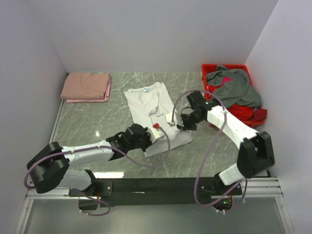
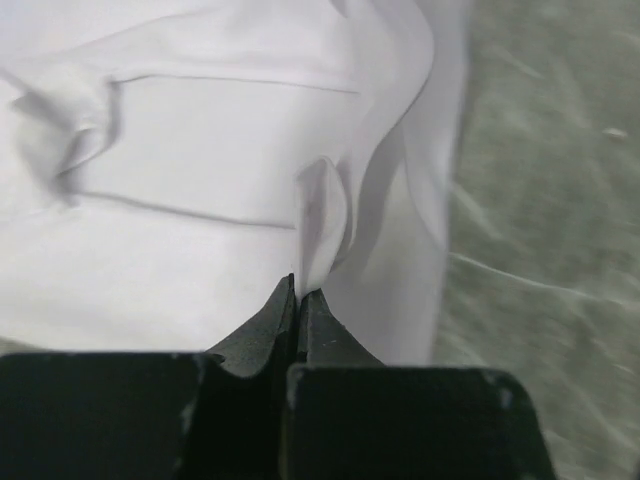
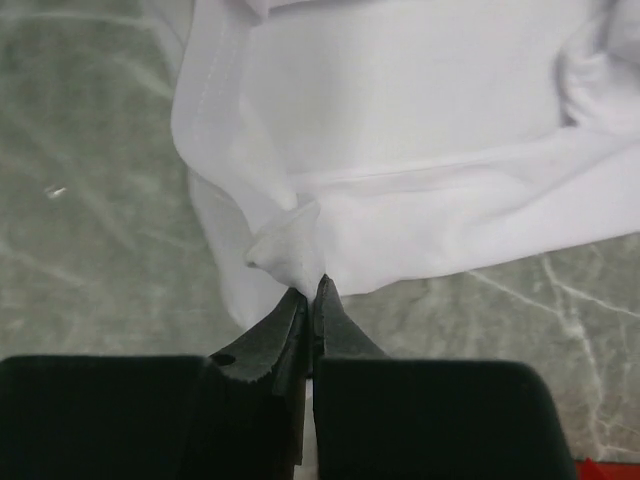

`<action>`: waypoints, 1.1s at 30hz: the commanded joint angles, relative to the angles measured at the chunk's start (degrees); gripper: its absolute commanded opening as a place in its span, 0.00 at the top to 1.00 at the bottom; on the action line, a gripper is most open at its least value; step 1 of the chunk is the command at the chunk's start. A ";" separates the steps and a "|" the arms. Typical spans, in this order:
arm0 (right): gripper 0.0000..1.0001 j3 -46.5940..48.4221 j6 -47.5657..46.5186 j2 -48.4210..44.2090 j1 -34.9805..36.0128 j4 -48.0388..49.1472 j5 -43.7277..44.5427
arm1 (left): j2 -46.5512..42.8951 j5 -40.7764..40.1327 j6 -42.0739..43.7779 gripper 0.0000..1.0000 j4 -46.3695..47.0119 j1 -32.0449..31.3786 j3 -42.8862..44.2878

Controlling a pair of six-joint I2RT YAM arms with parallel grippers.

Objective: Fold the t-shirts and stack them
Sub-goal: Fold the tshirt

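Top external: the white t-shirt (image 1: 146, 105) lies between the tabletop (image 1: 92, 122) side edges. Left gripper (image 2: 298, 292) and right gripper (image 3: 312, 285) both clamp its cloth.

— What carries everything here?
— A grey tabletop (image 1: 92, 124), like marble, with thin pale veins across it.
— And is there some container?
— Yes, a red plastic bin (image 1: 208, 68). It stands at the far right corner of the tabletop, just beside the right wall.
— What is around?
— Pale plain walls (image 1: 146, 34) close the left, far and right sides. A black plate (image 1: 161, 185) runs along the near edge.
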 commanded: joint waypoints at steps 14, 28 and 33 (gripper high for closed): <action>1.00 36.07 21.07 33.58 -0.30 8.28 5.93 | 16.38 11.76 4.18 1.00 1.60 24.53 15.92; 1.00 43.45 25.02 39.47 -0.21 9.69 8.66 | 20.77 12.55 4.01 1.00 -4.02 27.69 21.72; 1.00 45.56 25.99 41.23 -0.30 9.69 9.45 | 22.35 12.73 4.53 1.00 -5.08 28.57 23.39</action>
